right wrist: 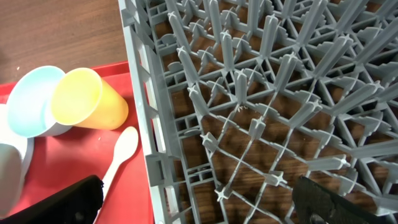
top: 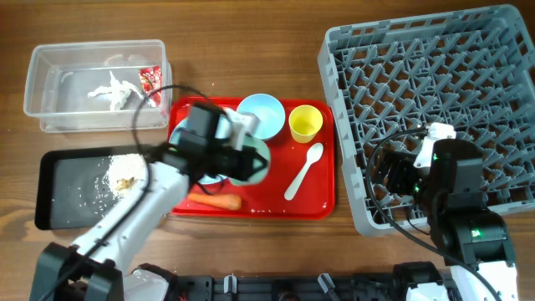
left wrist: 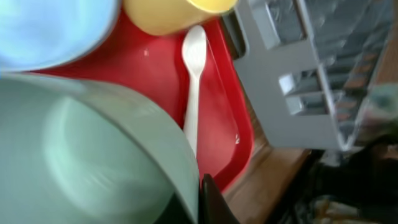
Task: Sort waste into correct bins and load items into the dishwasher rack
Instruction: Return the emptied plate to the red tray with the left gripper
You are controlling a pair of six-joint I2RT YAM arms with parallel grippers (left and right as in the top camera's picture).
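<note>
My left gripper (top: 242, 155) is pressed together on the rim of the round pale mint-green bowl (left wrist: 93, 155). At least, that is how it looks. In my left wrist view the bowl fills the lower left of the picture, and one dark finger (left wrist: 214, 202) sits right at its edge. The bowl is over the middle of the flat red serving tray (top: 322, 205). I cannot tell if it is lifted or resting there.

I think this bowl is light and stiff, like hard plastic. It looks smooth, so it may be slippery. The thin rim is the best place to hold it. A pinch on one side could let it swing or slip, so I should move slowly.

From the bowl, the round light blue bowl (top: 261, 113) is at 12 o'clock. The small yellow cup (top: 305, 123) is at 2 o'clock, the white plastic spoon (top: 303, 170) at 3 o'clock and the small orange carrot (top: 216, 201) at 7 o'clock.

My right gripper (right wrist: 202, 199) is spread wide and holds nothing. It hangs over the big grey plastic dishwasher rack (top: 435, 75), at 3 o'clock from the tray.

The surface (top: 251, 42) is brown wood. At 10 o'clock from the tray is the clear plastic tub (top: 50, 84), with the crumpled white napkin (top: 115, 90) and the red-and-white wrapper (top: 150, 79) inside. At 8 o'clock is the shallow black tray (top: 67, 192), holding the beige food scraps (top: 125, 171). I can see nothing of the room past the surface.
</note>
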